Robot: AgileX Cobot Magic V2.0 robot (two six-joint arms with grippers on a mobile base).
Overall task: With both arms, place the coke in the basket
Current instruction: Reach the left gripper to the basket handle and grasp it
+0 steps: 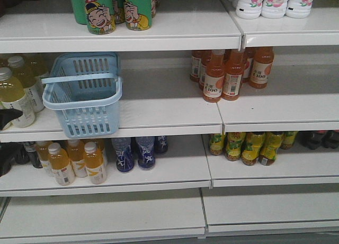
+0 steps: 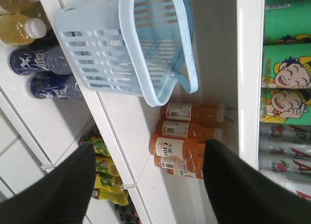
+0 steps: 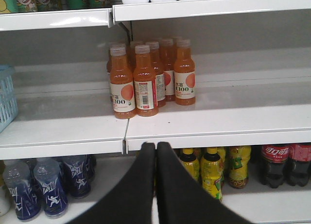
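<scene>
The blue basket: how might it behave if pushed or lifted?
Probably light: the basket has thin slotted walls and looks empty. It would likely slide easily on the smooth shelf; sitting at the edge, a push could tip it off.

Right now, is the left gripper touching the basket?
Apart. The left wrist view shows the open left gripper short of the basket, bare shelf between them.

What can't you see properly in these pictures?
- Red can: it shows in no view. The right wrist view has only dark cola bottles, their tops hidden by the shelf above.
- Basket floor: front view, hidden behind its own front wall.
- Dark shape: front view, cut off by the left edge.
- Dark bottles: front view, in shadow, labels unreadable.
</scene>
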